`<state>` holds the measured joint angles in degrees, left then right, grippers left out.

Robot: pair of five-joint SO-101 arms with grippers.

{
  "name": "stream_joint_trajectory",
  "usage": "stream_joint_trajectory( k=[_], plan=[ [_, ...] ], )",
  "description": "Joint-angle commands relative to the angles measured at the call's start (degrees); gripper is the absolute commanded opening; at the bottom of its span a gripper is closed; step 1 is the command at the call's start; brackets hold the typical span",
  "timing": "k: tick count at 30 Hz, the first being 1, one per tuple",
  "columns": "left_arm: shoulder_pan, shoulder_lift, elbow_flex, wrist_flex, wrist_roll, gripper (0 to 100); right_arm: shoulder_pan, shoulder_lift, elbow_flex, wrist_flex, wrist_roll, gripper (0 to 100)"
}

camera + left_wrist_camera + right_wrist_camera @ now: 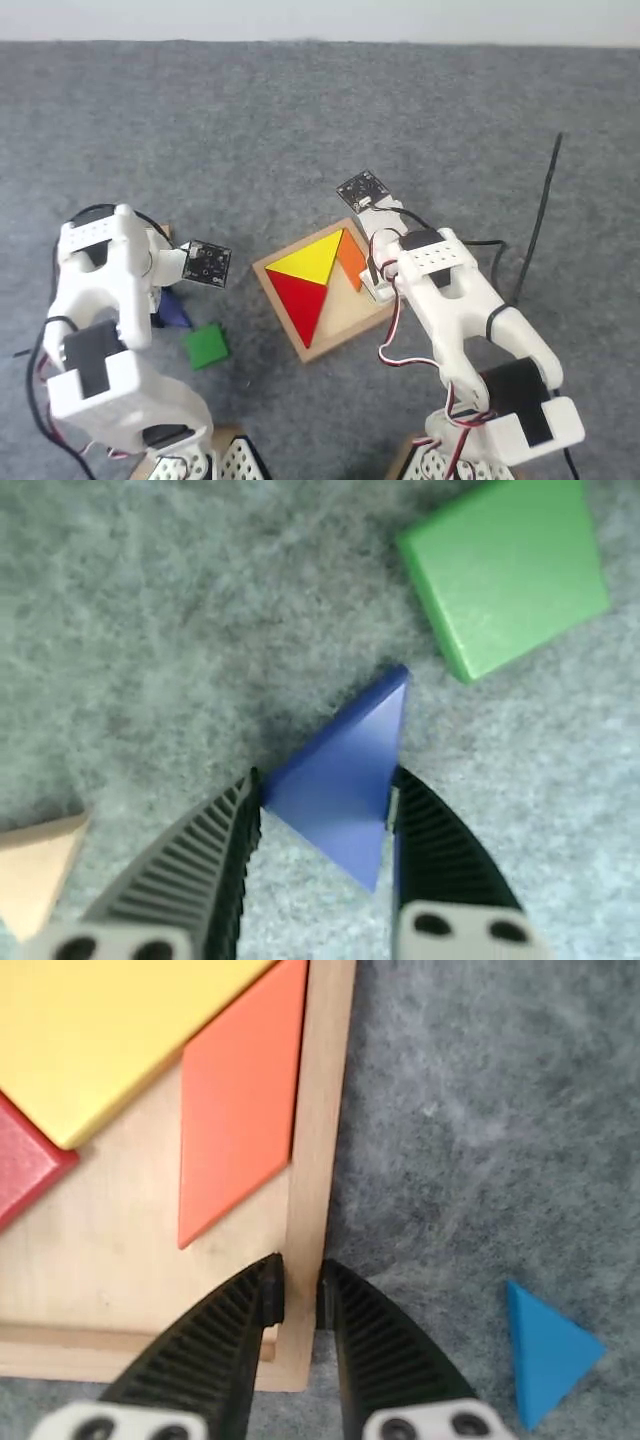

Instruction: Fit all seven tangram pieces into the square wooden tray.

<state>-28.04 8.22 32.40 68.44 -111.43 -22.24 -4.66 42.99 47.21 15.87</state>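
Two grips, left fingers (200,865) closing on blue triangle (340,780); right fingers (225,1345) pinching tray edge (318,1110)

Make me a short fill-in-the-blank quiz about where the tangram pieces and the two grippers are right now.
1. The left gripper is closing on a ___ triangle.
2. The square piece lying on the carpet is ___.
3. The right gripper pinches the rim of the wooden tray, and the parallelogram inside it is ___.

Missing words: blue; green; orange.
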Motion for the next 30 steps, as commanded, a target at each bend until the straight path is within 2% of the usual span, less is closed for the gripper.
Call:
stream_joint_trajectory(
  k=[1, 4, 6, 11, 16, 20, 22, 24, 27, 30],
  plan=[
    [0.18, -2.81, -1.8, 4.57, 0.7, 13, -1.8, -0.57, -0.79, 0.31, 0.79, 0.7],
    [0.35, -9.14, -1.63, 11.08, 3.43, 13, -1.8, -0.57, -0.79, 0.31, 0.79, 0.7],
    [0.88, -13.54, -1.63, 13.45, 8.62, 13, -1.8, -0.57, -0.79, 0.31, 0.79, 0.7],
    [5.45, -17.93, -0.31, 13.63, 26.55, 13, -1.8, -0.57, -0.79, 0.31, 0.79, 0.7],
    [11.96, -16.7, -0.75, 13.63, 37.1, 13, -1.8, -0.57, -0.79, 0.4, 0.79, 0.7],
    [12.57, -16.26, -0.13, 10.29, 35.87, 13, -1.71, -0.57, -0.79, 0.4, 0.79, 0.7],
    [9.23, -16.44, 1.71, 6.15, 30.86, 15, -1.71, -0.57, -0.79, 0.4, 0.79, 0.7],
    [5.71, -16.0, 3.47, 2.11, 26.02, 21, -1.71, -0.57, -0.79, 0.48, 0.79, 0.7],
    [2.55, -16.09, 8.31, -5.89, 24.53, 28, -1.89, -0.57, -0.79, 0.48, 0.79, 0.7],
    [2.55, -16.0, 13.32, -15.82, 23.74, 28, -1.89, -0.57, -0.79, 0.48, 0.79, 0.7]
  ],
)
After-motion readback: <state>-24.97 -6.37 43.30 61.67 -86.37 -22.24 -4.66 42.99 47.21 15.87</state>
